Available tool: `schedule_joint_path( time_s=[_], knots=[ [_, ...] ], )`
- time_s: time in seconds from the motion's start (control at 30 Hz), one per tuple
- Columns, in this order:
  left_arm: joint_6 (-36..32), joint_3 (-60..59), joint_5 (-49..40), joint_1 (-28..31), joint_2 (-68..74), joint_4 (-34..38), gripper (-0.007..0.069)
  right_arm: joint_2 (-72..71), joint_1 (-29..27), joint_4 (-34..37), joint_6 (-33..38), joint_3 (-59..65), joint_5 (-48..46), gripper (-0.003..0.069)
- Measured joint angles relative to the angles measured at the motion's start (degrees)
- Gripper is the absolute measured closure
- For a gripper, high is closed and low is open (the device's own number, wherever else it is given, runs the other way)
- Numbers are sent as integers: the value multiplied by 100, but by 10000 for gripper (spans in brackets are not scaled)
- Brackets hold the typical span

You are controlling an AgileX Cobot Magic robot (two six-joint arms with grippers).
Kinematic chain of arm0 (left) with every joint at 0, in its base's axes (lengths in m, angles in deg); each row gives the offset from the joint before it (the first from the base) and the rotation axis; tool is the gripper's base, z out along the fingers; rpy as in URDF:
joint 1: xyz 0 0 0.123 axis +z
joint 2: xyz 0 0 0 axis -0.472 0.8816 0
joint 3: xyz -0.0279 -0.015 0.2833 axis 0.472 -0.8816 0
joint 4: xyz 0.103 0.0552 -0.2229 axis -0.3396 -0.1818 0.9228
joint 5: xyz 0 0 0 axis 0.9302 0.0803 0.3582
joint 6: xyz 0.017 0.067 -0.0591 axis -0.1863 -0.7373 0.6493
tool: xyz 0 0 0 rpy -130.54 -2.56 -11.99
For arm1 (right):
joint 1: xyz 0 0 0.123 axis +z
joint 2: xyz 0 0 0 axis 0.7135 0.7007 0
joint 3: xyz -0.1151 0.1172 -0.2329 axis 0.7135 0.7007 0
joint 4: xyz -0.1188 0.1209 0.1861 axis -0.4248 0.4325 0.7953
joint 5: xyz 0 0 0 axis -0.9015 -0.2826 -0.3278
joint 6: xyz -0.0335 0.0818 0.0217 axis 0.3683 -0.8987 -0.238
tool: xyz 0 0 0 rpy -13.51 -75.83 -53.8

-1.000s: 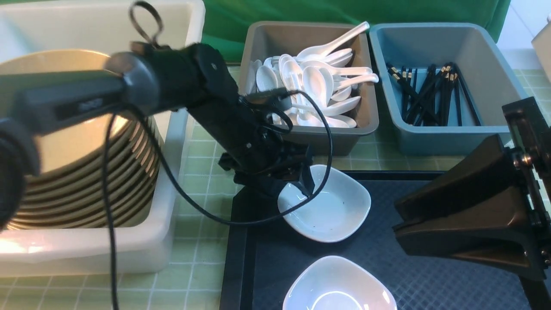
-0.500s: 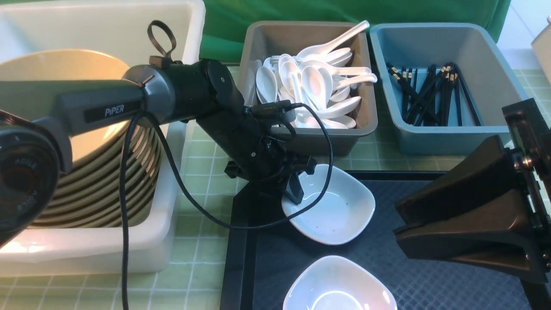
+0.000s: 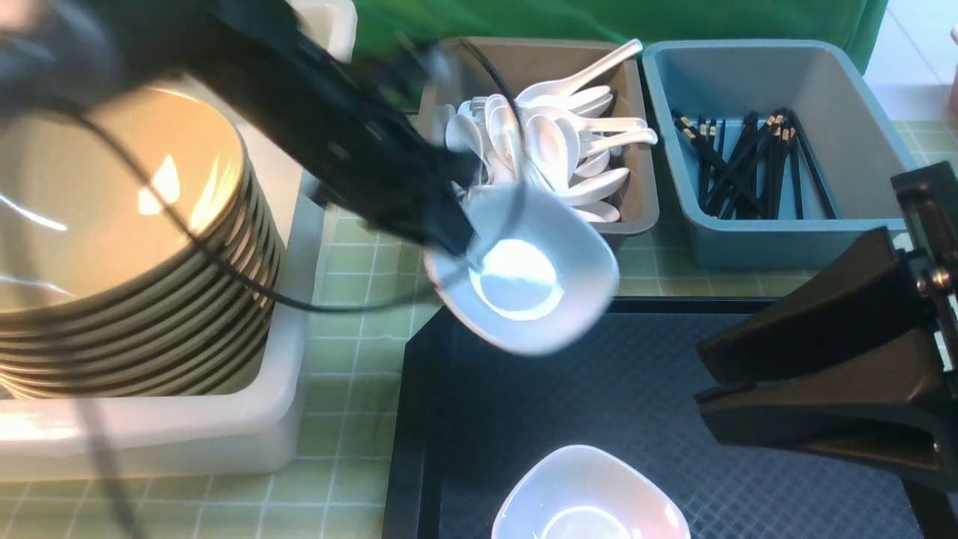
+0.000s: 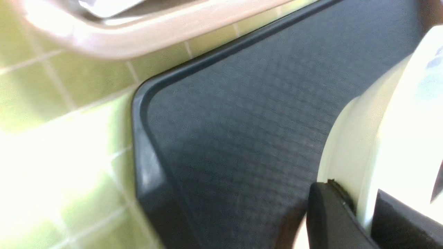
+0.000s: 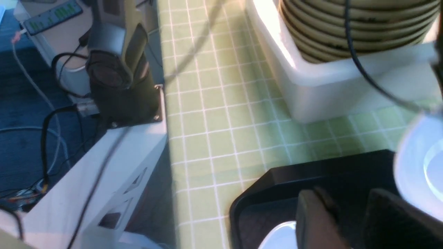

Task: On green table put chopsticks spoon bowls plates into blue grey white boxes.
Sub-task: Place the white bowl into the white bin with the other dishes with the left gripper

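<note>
Left gripper clamped on rim of white bowl | bowl in air over far-left corner of black tray, just before grey spoon box | right gripper over tray's right side, jaw state unclear | second white bowl on tray's near edge

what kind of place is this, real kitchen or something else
Probably a robot lab's mock dish-sorting station, not a real kitchen: sorted spoons and chopsticks, stacked plates on a green grid mat, and loose cables off to the side.
</note>
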Motion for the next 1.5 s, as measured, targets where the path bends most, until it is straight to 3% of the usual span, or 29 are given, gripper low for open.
schedule_joint_path(
  time_s=[0.07,0.2,0.33,0.4,0.43,0.57,0.8,1.3,1.5],
  knots=[
    [22,0,-236,283,-386,0,609,-5,0,0,22,0,94,435],
    [79,0,-403,1467,-1461,-12,609,-5,0,5,27,0,230,433],
    [357,-184,-396,3481,-2652,-33,609,-5,0,17,48,0,292,431],
    [388,-332,-396,3942,-2968,-28,609,-5,0,44,85,0,357,430],
    [431,-556,-371,4605,-3290,-28,609,-5,0,116,228,0,460,427],
    [871,-1025,126,5753,-3651,-268,609,-5,0,556,833,0,632,424],
    [2128,-1100,1033,6491,-2868,-892,609,-5,0,885,1070,0,570,424],
    [2235,-1161,918,6736,-1788,-1167,609,-5,0,944,1088,0,556,424],
    [2105,-1340,925,6366,-1328,-1200,609,-5,0,958,1088,0,592,424]
  ],
)
